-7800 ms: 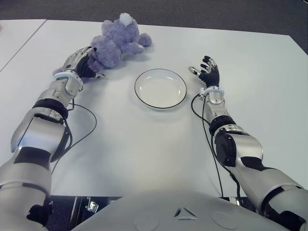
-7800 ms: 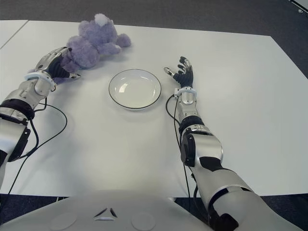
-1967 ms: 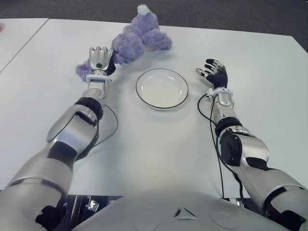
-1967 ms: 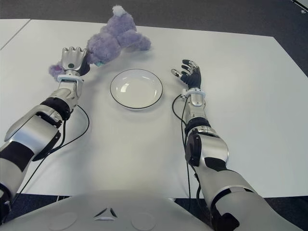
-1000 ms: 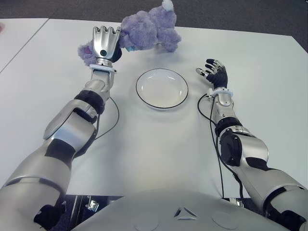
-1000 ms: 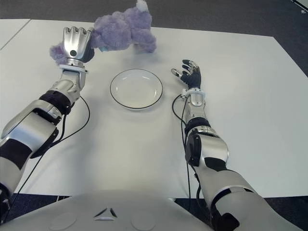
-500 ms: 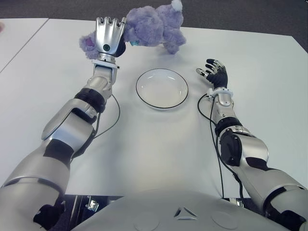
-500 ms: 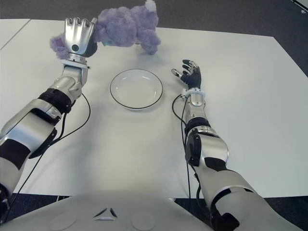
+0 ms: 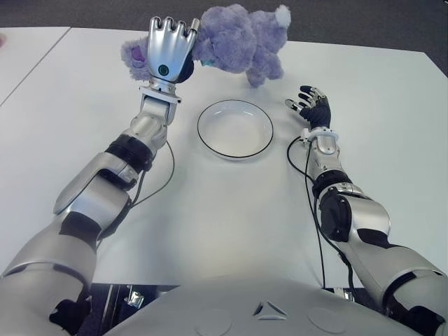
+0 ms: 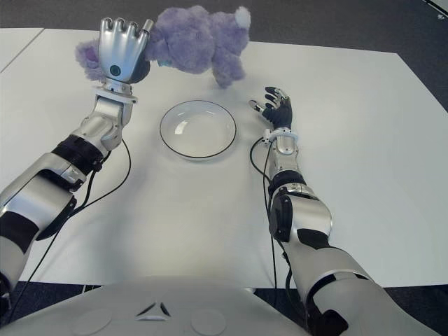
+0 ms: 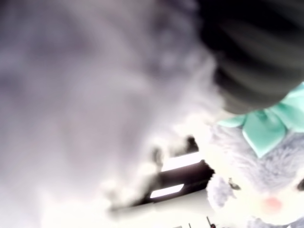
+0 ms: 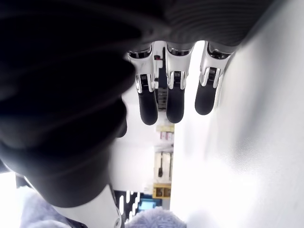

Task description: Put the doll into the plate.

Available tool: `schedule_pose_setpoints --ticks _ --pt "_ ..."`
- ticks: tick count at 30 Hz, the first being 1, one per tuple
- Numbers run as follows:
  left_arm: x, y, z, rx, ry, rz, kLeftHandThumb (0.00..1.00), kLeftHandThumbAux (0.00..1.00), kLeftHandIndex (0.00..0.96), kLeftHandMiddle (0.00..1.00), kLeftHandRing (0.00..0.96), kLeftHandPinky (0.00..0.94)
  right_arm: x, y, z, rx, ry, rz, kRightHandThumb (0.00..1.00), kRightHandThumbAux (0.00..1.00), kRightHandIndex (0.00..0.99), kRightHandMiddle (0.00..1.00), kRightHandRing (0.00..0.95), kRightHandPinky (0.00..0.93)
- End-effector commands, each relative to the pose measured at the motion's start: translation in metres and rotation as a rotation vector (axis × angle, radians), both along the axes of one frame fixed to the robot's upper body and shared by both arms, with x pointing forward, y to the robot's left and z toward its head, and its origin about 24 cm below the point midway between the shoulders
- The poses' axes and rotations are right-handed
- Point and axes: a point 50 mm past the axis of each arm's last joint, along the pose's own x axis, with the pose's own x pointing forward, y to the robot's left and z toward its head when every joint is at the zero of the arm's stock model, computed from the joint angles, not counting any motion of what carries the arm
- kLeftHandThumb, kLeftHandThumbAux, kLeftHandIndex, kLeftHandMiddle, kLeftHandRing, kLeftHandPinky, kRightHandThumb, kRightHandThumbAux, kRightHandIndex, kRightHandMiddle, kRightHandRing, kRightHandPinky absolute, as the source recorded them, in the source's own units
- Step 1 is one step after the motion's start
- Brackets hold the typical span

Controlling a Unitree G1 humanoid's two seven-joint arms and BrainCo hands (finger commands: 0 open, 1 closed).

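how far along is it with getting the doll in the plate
Done: the left robot hand has grasped the purple doll and holds it up off the table. In hand: the doll hangs beyond the plate's far rim. Left: bring it over the empty plate, lower and release. The right robot hand shows open, right of the plate.

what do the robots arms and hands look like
Both arms are silver shells with black joint sections and thin black cables looping along the forearms. The left robot hand has a silver metal back with a small dark round mark. The right robot hand has a black palm and silver-tipped fingers above a white wrist ring.
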Motion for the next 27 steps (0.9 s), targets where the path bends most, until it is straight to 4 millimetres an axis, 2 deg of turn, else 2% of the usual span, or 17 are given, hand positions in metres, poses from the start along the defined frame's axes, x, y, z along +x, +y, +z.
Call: schedule_pose_setpoints --ticks 1,27 --pt "-0.008 0.006 -0.002 0.033 -0.019 -0.003 0.69 0.715 0.437 0.897 0.896 0.901 -0.071 0.015 -0.107 0.1 0.459 -0.01 0.147 0.908 0.283 0.2 0.17 0.195" --pt "-0.028 0.009 0.01 0.02 -0.04 -0.013 0.694 0.714 0.438 0.897 0.892 0.898 -0.071 0.014 -0.107 0.097 0.456 -0.005 0.152 0.929 0.297 0.2 0.168 0.189"
